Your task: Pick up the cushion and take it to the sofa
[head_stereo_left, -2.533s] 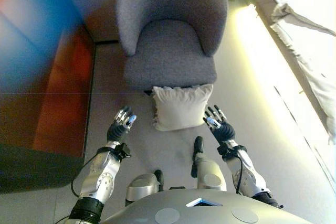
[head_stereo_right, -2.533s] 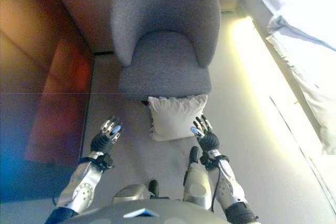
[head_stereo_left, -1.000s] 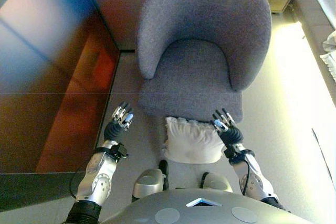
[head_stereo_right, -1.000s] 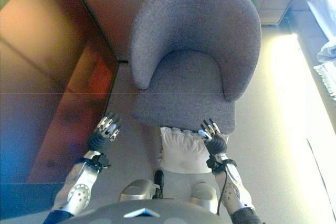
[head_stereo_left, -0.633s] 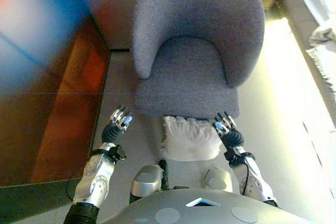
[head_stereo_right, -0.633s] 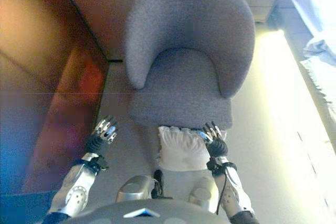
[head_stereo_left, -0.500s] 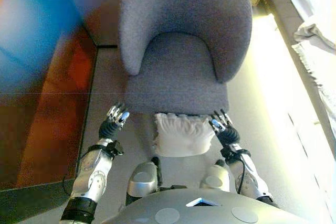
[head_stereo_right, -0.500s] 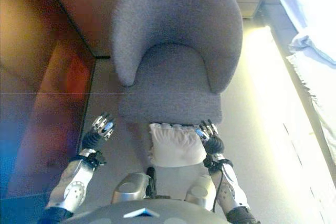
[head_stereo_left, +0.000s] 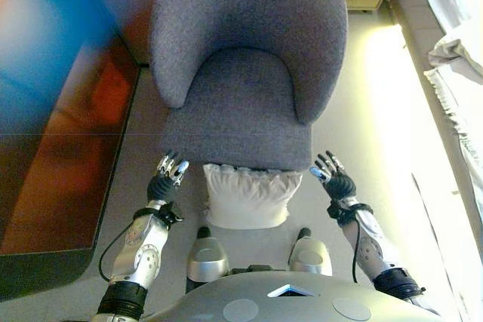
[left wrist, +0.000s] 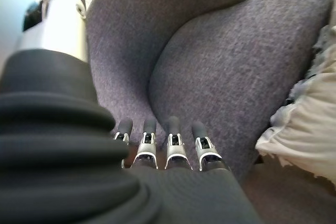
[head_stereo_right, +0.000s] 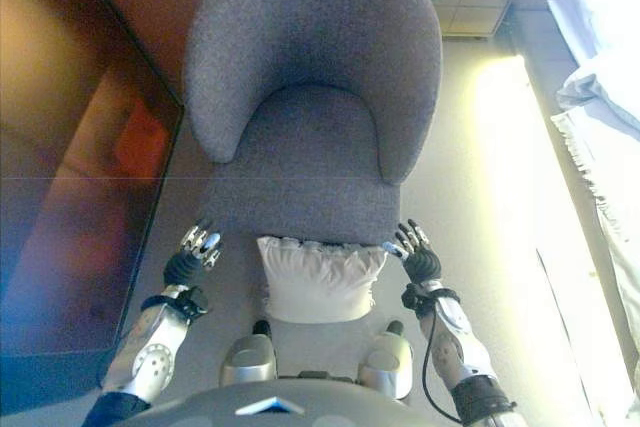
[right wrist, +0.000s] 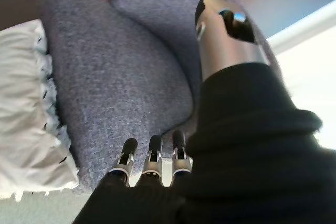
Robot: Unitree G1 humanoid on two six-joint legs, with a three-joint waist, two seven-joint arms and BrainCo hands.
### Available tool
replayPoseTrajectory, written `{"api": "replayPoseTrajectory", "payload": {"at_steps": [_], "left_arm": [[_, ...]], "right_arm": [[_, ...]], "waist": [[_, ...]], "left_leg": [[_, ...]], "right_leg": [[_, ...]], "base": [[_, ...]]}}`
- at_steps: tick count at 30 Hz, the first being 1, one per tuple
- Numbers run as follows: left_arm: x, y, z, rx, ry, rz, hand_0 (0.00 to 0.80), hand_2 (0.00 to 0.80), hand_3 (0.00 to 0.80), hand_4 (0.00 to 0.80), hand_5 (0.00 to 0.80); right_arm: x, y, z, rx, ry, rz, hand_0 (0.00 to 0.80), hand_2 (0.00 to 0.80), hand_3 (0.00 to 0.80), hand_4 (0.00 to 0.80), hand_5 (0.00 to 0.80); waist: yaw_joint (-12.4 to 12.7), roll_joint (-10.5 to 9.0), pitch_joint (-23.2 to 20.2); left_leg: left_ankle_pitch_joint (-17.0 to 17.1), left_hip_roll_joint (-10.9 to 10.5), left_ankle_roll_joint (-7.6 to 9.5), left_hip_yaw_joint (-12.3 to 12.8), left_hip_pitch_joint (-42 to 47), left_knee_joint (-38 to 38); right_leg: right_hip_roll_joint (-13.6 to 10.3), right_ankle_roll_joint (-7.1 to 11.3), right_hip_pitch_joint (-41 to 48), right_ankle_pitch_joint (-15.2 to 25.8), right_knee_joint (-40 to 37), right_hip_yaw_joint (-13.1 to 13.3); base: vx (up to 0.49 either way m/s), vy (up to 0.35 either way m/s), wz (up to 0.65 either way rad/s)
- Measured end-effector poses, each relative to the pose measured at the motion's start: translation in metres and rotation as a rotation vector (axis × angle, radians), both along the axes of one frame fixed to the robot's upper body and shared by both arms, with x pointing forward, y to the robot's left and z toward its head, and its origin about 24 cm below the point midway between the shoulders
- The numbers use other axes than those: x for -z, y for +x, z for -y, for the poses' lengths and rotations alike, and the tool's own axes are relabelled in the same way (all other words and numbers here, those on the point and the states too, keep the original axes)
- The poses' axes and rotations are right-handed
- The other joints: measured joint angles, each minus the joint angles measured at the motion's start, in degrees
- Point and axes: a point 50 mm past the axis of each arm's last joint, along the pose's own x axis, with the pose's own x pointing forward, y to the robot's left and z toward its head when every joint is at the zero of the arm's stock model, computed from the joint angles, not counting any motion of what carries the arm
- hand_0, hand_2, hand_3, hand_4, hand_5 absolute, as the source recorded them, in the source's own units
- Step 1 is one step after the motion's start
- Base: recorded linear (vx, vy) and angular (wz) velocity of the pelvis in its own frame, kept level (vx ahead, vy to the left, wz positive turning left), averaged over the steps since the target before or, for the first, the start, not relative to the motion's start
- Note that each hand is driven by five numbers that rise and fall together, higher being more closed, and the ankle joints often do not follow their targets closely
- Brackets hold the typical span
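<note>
Cushion (head_stereo_left: 245,196): between both hands, against the armchair (head_stereo_left: 241,73).
Left hand (head_stereo_left: 164,184): fingers straight, empty.
Right hand (head_stereo_left: 335,182): spread, empty.

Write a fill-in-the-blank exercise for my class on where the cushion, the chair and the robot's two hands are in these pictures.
1. The white cushion lies on the ____, against the front of the grey armchair.
2. The left hand and right hand hover on either side of the cushion, and both hold ____.
3. The fingers of both hands are ____, not curled.
4. The armchair's seat has ____ lying on it.

Missing words: floor; nothing; straight; nothing
</note>
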Motion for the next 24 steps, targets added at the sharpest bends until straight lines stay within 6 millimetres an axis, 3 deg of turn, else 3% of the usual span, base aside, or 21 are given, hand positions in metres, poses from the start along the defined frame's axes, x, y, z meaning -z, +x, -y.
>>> {"api": "replayPoseTrajectory", "payload": {"at_steps": [2, 5, 11, 15, 18, 20, 24], "left_arm": [[0.003, 0.005, 0.0, 0.005, 0.001, -0.01, 0.0, 0.0, 0.0, 0.0, 0.0], [0.009, 0.002, -0.003, 0.002, 0.005, -0.033, 0.0, 0.0, 0.0, 0.0, 0.0], [0.014, -0.005, -0.009, 0.03, 0.059, -0.064, 0.0, 0.0, 0.0, 0.0, 0.0], [0.024, -0.012, -0.014, 0.021, 0.067, -0.117, 0.0, 0.0, 0.0, 0.0, 0.0], [0.018, 0.017, 0.0, 0.08, 0.08, -0.068, 0.0, 0.0, 0.0, 0.0, 0.0], [0.004, 0.044, 0.011, 0.115, 0.096, 0.008, 0.0, 0.0, 0.0, 0.0, 0.0], [-0.019, 0.074, 0.02, 0.104, 0.119, 0.118, 0.0, 0.0, 0.0, 0.0, 0.0]], "right_arm": [[0.002, -0.001, -0.001, 0.002, 0.004, -0.006, 0.0, 0.0, 0.0, 0.0, 0.0], [0.005, 0.001, -0.006, 0.003, 0.007, -0.01, 0.0, 0.0, 0.0, 0.0, 0.0], [0.019, -0.009, -0.013, 0.041, 0.042, -0.054, 0.0, 0.0, 0.0, 0.0, 0.0], [0.026, -0.012, -0.014, 0.059, 0.044, -0.086, 0.0, 0.0, 0.0, 0.0, 0.0], [0.021, 0.001, -0.003, 0.082, -0.002, -0.058, 0.0, 0.0, 0.0, 0.0, 0.0], [0.012, 0.024, 0.009, 0.088, -0.061, -0.021, 0.0, 0.0, 0.0, 0.0, 0.0], [-0.016, 0.066, 0.022, 0.104, -0.139, 0.063, 0.0, 0.0, 0.0, 0.0, 0.0]], "waist": [[-0.12, -0.14, -0.37], [-0.04, -0.16, -1.52], [0.08, -1.47, -1.93], [0.01, -0.92, -1.36], [-0.24, 0.02, 0.37], [-0.26, 1.49, 4.32], [-0.15, 2.66, 11.2]], "left_leg": [[0.24, -0.7, 0.31, 1.68, 0.14, 0.35], [0.17, -2.57, 0.39, 0.66, 0.62, 0.11], [-1.68, -5.04, 2.09, 1.34, 1.08, 2.68], [-4.78, -3.57, 2.03, 2.5, -2.68, 8.99], [-5.14, -3.2, 2.66, 0.36, -11.96, 15.49], [-5.36, -2.82, 3.07, -0.35, -18.3, 20.2], [-5.48, -1.5, 2.92, -1.05, -25.52, 25.84]], "right_leg": [[-1.22, 0.79, 1.48, -0.51, -0.07, -0.99], [-2.86, 1.3, 1.5, -0.53, 0.31, -0.84], [-5.73, 1.63, 2.28, -0.35, 1.46, -0.41], [-6.15, 1.77, -1.41, -0.81, 4.11, 0.45], [-5.51, 1.21, -9.27, -1.06, 8.23, 2.71], [-5.24, 0.75, -15.53, -1.35, 12.39, 5.73], [-5.2, -0.19, -23.68, -1.78, 18.54, 7.15]], "base": [[0.092, 0.171, 0.46], [0.115, 0.185, 0.11], [0.128, 0.108, -0.02], [-0.101, -0.041, -0.25], [-0.266, -0.063, 0.14], [-0.199, -0.083, 0.07], [-0.157, -0.059, -0.05]]}}
